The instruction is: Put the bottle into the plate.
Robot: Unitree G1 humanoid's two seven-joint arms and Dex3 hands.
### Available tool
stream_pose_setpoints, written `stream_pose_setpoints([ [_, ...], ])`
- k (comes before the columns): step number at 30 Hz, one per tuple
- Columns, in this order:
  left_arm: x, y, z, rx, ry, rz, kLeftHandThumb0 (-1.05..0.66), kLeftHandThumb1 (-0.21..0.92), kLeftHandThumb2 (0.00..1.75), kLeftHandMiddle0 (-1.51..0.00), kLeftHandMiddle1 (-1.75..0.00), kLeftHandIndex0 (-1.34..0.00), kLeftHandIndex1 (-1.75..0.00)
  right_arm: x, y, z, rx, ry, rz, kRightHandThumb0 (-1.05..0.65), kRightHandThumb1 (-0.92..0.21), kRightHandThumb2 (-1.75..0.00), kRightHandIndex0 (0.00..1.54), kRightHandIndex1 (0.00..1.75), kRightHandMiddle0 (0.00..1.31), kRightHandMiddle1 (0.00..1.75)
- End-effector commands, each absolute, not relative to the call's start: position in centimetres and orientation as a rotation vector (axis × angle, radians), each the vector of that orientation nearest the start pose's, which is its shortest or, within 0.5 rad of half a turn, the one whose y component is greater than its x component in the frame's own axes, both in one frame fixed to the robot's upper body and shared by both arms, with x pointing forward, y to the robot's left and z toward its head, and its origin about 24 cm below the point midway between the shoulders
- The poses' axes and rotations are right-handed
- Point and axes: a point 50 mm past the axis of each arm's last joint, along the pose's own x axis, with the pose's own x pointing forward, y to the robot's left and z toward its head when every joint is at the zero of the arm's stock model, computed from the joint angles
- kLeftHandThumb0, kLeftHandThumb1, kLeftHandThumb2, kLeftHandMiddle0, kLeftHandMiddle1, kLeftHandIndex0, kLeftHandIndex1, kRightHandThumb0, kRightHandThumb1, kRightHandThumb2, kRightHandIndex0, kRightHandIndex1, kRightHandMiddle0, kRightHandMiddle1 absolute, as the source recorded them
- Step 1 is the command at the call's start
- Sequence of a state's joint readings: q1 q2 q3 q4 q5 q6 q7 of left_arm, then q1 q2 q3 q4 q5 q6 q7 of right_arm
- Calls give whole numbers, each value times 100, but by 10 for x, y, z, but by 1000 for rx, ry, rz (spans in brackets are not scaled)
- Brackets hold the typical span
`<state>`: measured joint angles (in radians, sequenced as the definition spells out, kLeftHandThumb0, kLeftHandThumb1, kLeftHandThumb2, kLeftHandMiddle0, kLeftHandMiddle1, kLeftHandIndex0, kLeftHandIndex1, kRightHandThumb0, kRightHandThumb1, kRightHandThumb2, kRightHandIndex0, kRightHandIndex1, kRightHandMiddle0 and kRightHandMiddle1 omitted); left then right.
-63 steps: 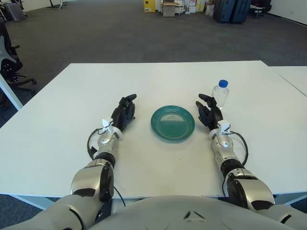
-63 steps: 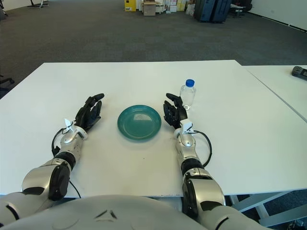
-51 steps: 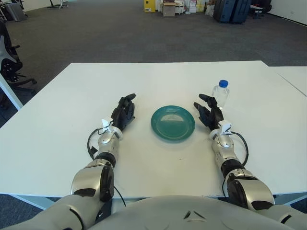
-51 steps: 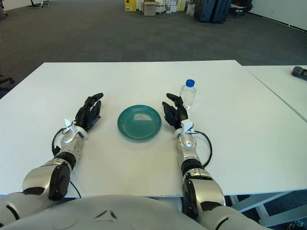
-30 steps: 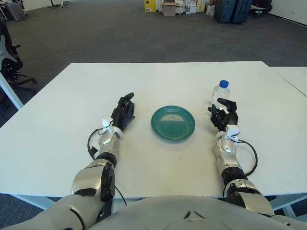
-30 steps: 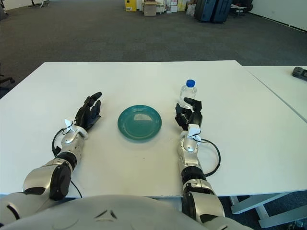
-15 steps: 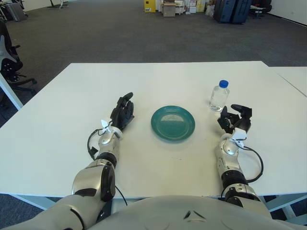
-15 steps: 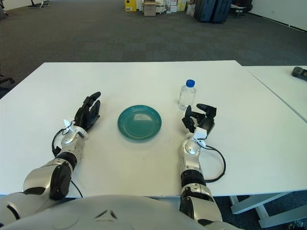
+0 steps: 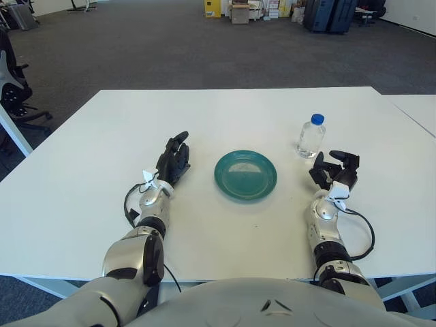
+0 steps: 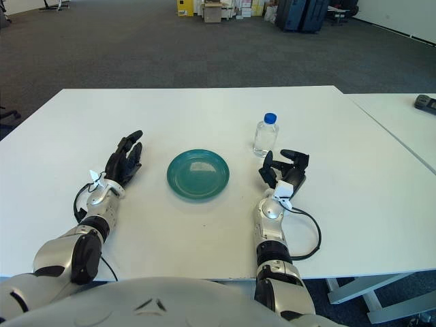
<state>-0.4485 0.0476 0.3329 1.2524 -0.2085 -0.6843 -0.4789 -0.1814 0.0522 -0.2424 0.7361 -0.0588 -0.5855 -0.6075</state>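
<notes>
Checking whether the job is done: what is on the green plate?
Nothing; the plate shows bare green. The bottle stands upright on the table to its right, just beyond the mostly closed right hand. The left hand is left of the plate.

Light: bright, even, from overhead.
Shadows: soft, faint on the white rectangular table [image 9: 225,116].
Glare: pale sheen inside the teal round plate [image 9: 240,165].
Focus: sharp throughout.

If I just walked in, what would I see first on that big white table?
Most likely the round teal plate, sitting in the middle of the white table with nothing on it. Next, the clear bottle with its blue cap, standing upright to the plate's right. The right hand is raised just in front of the bottle, not touching it, while the left hand shows left of the plate.
</notes>
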Motion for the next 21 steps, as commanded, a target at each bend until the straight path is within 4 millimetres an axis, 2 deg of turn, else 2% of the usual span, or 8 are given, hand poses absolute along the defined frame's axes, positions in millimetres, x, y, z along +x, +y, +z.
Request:
stream_pose_setpoints([
  [1,280,169,-44,-295,88,-148,-70,92,61,-45,-1,0,-74,238,-190,-48,27,141,-745,-1,-79,-61,38,155,24,162],
  [2,280,169,-44,-299,88,-148,-70,92,62,-45,-1,0,-74,243,-191,-48,17,153,-732,-1,-84,-55,33,157,23,162],
  [3,280,169,-44,-300,88,-149,-70,92,62,-44,-1,0,-74,245,-192,-49,10,160,-724,-9,-81,-55,31,151,19,155],
  [4,280,169,-44,-303,87,-149,-69,92,62,-44,0,0,-74,249,-193,-50,-7,176,-703,-23,-75,-58,29,139,12,143],
  [8,280,169,-44,-310,84,-149,-68,92,64,-43,0,0,-74,259,-196,-53,-37,218,-660,-51,-70,-55,24,108,2,110],
  [12,279,169,-44,-310,80,-148,-67,92,66,-43,0,0,-74,264,-198,-55,-55,252,-633,-60,-72,-46,21,91,1,93],
  [17,279,169,-44,-304,81,-149,-67,92,68,-42,0,0,-74,270,-198,-54,-71,270,-616,-66,-76,-34,23,56,0,65],
  [21,279,169,-44,-302,80,-151,-67,92,68,-42,0,0,-74,280,-197,-49,-65,269,-606,-68,-76,-30,26,35,0,53],
])
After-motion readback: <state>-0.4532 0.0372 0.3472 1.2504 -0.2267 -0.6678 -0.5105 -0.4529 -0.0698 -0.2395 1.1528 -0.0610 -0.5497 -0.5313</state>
